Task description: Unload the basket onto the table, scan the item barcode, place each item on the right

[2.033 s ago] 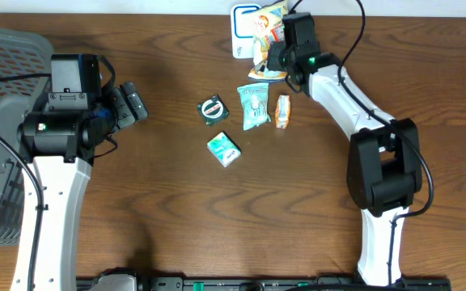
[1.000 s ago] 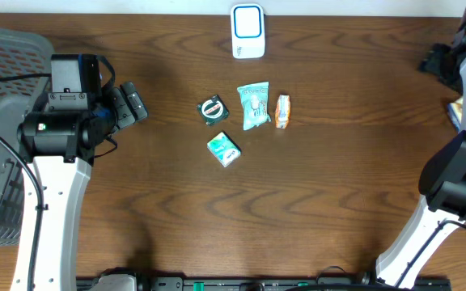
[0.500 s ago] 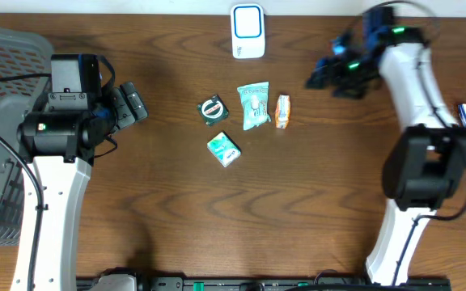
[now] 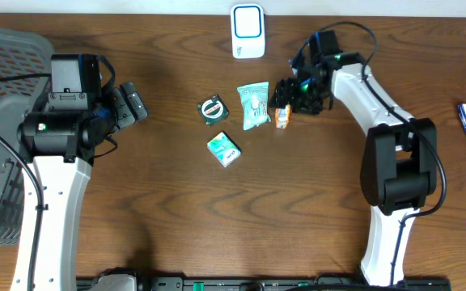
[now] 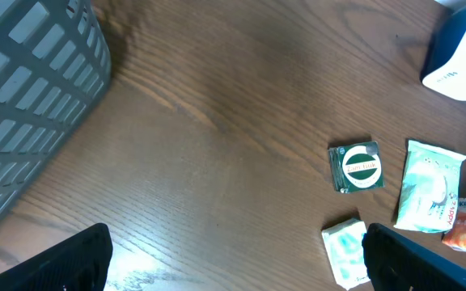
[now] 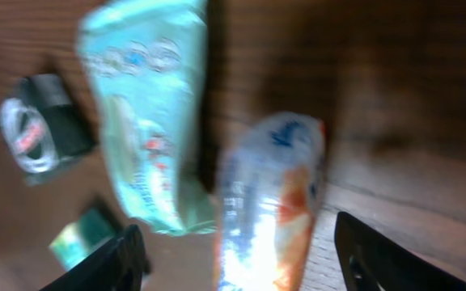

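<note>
Hovering right gripper (image 4: 286, 95) (overhead): below and right of the scanner (image 4: 247, 31), jaws apart over the orange packet (image 4: 282, 114), nothing gripped.
Orange packet (overhead): on the table (image 4: 217, 218) below the scanner, just right of the teal pouch (image 4: 254, 105).
Left gripper (image 4: 129, 103) (overhead): well left of the scanner, wide open and empty.
Left wrist: fingers (image 5: 63, 260) spread over bare wood, with the scanner at top right.
Right wrist: fingers (image 6: 108, 260) flank the blurred orange packet; whether the teal pouch touches it cannot be told.
Doing it well: centre on the orange packet, keep clear of the teal pouch, pinch its long edges, then lift it toward the scanner. No barcode is visible yet.
</note>
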You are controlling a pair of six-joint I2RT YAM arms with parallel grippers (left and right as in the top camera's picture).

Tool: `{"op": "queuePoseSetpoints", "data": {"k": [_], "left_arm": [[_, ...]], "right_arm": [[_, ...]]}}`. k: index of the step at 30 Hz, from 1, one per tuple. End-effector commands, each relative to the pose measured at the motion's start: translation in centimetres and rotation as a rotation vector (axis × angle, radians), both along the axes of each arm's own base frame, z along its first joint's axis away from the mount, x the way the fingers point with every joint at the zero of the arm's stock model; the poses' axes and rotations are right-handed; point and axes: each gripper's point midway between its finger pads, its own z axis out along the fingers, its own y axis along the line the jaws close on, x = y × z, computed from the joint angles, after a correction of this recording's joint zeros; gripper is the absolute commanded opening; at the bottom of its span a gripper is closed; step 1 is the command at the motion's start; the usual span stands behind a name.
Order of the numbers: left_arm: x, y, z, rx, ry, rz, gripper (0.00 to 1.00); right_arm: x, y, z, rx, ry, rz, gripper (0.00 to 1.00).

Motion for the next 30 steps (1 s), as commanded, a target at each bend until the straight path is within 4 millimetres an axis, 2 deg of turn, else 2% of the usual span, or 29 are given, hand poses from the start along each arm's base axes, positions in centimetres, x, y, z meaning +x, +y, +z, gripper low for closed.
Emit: {"op": "queuePoseSetpoints", "data": {"k": [1, 2, 3, 6, 10, 16, 21, 25, 27, 30], "left_arm": [[0.0, 0.4, 0.0, 0.017, -0.001, 0.009, 0.98], [0.0, 0.4, 0.0, 0.017, -0.001, 0.009, 0.98], [0.0, 0.4, 0.0, 0.017, -0.001, 0.009, 0.98], [0.0, 0.4, 0.0, 0.017, -0.001, 0.009, 0.98], [0.0, 0.4, 0.0, 0.017, -0.001, 0.009, 0.98], [0.0, 0.4, 0.0, 0.017, -0.001, 0.009, 0.98], [0.0, 0.4, 0.0, 0.018, -0.001, 0.009, 0.97], [0.0, 0.4, 0.0, 0.018, -0.001, 0.009, 0.98], [0.0, 0.4, 0.0, 0.017, -0.001, 0.009, 0.98], [0.0, 0.4, 0.0, 0.018, -0.001, 0.009, 0.98]], "right_arm": [[-0.8, -0.5, -0.7, -0.09, 0.009, -0.047, 0.58], [-1.0, -0.4, -0.9, -0.093, 0.012, -0.044, 0.48], [-1.1, -0.3, -1.0, -0.093, 0.014, -0.041, 0.32], [-1.0, -0.4, -0.6, -0.089, 0.012, -0.044, 0.01], [-0.9, -0.4, 1.4, -0.032, 0.0, -0.016, 0.01], [-0.4, 1.2, 7.9, 0.233, -0.076, 0.05, 0.01], [-2.1, 3.4, 14.7, 0.618, -0.192, 0.263, 0.01], [-3.6, 3.4, 20.2, 0.958, -0.295, 0.391, 0.01], [-4.0, 2.9, 21.9, 1.053, -0.323, 0.412, 0.01], [-3.9, 2.7, 22.0, 1.059, -0.324, 0.407, 0.01]]}}
